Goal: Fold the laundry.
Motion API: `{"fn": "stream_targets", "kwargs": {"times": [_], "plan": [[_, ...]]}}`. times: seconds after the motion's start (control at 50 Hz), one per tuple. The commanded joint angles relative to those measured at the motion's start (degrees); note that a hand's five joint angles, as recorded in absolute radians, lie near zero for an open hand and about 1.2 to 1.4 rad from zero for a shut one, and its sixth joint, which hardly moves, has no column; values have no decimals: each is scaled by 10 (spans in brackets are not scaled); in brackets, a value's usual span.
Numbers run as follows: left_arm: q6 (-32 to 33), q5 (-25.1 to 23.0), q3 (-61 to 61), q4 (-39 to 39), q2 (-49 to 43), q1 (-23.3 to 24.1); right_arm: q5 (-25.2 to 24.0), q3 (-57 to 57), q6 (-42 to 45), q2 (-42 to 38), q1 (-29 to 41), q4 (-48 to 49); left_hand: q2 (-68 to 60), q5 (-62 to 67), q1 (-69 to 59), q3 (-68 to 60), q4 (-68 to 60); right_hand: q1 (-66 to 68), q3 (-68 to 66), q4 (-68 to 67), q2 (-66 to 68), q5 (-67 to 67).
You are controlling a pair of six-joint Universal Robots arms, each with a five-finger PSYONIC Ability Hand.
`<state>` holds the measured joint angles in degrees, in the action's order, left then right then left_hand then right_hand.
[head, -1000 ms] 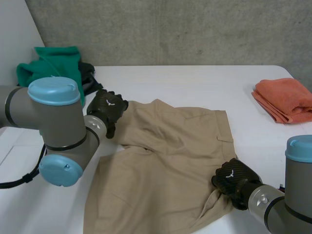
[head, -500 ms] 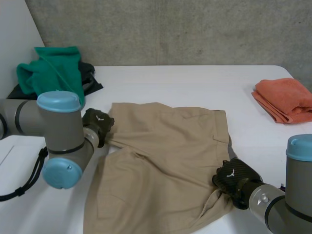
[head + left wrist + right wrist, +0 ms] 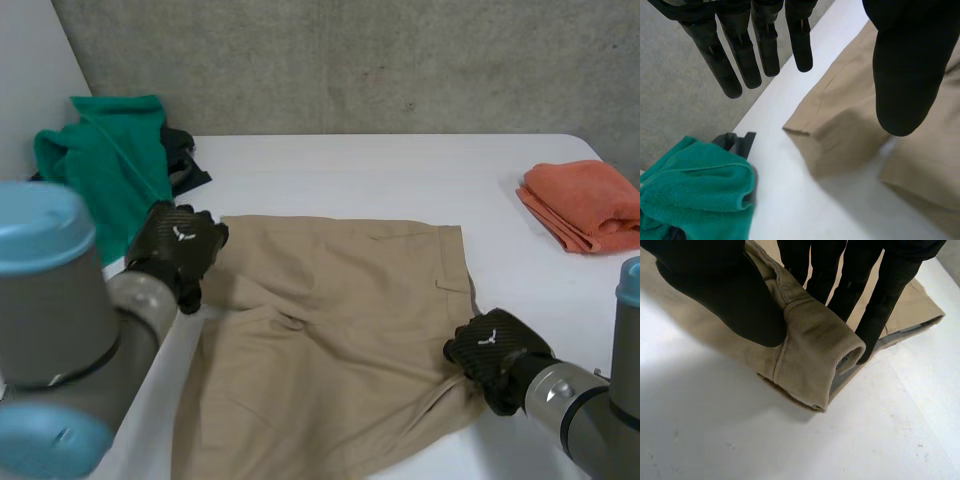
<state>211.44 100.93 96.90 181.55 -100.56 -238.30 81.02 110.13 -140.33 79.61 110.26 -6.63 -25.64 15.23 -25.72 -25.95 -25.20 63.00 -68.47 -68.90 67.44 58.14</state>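
Shorts (image 3: 340, 310) lie spread on the white surface (image 3: 380, 170). Right hand (image 3: 495, 350) pinches their right edge between thumb and fingers. Left hand (image 3: 180, 250) hovers by the left corner, fingers straight, holding nothing. Best: left moves on to the near left part, then both lift together, edges matched.

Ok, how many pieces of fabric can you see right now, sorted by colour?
Tan: 1, the shorts, spread flat
Green: 1, the bunched cloth
Orange: 1, the folded cloth
Black: 1, a dark piece partly under the green one
Total: 4
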Motion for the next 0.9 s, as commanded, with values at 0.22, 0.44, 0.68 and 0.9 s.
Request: {"fn": "stream_targets", "kwargs": {"times": [0.22, 0.44, 0.68, 0.9], "plan": [[-205, -6, 166, -169, 99, 89, -39, -19, -81, -1, -46, 9, -53, 57, -52, -50, -57, 170, -115, -111, 126, 119], [-206, -5, 174, -148, 43, 86, -39, -13, -82, -1, -47, 16, -148, 152, -147, -145, -152, 170, -115, -111, 126, 119], [-126, 8, 174, -124, -1, 93, -39, 9, 4, 41, -47, -68, -544, 548, -543, -541, -548, 170, -115, -111, 126, 119], [-67, 1, 168, -299, 70, 186, -28, 65, 259, 89, -159, -212, -544, 548, -543, -541, -548, 170, -115, -111, 126, 119]]}}
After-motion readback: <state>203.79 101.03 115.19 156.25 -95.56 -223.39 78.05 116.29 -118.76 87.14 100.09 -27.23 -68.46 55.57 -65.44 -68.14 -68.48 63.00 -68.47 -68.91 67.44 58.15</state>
